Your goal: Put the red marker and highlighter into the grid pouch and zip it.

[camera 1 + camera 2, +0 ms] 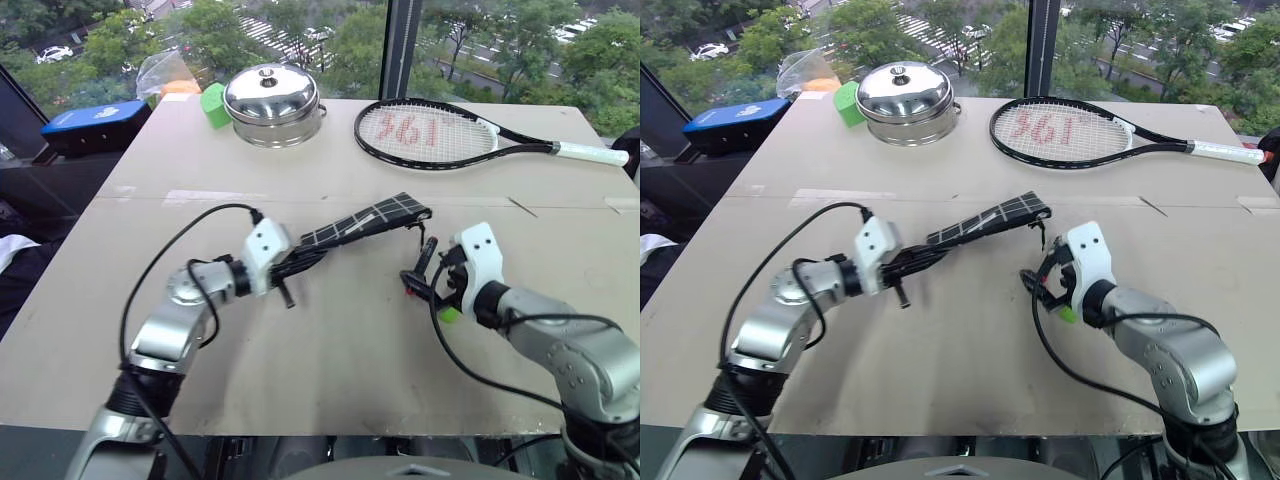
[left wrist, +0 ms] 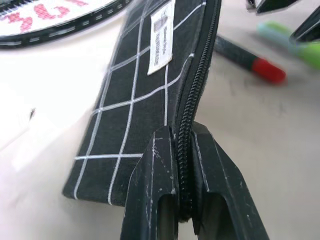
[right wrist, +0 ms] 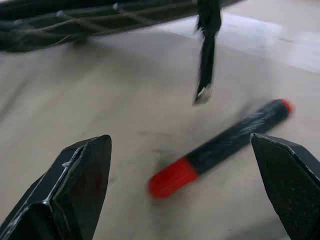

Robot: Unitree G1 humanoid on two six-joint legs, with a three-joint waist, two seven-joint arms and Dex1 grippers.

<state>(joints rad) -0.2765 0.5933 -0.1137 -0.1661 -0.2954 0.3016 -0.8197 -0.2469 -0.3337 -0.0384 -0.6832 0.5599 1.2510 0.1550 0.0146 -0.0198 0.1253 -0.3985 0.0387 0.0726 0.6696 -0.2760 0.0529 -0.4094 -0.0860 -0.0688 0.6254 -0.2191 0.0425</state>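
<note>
Near the table's [image 1: 330, 350] middle, the left gripper [image 2: 182, 165] is clamped on the pouch's [image 1: 365, 222] zipper edge, lifting it off the surface. Spread wide, empty, the right gripper [image 3: 182, 187] hovers over the marker [image 3: 220, 147]; the highlighter [image 2: 287, 42] lies beside it. Nothing is bagged or zipped yet.

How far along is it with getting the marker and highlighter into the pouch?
Early. Done: the left gripper is shut on the grid pouch, holding one end up. In hand: the open right gripper straddles the red marker on the table. Left: the highlighter, also outside, and zipping.
</note>
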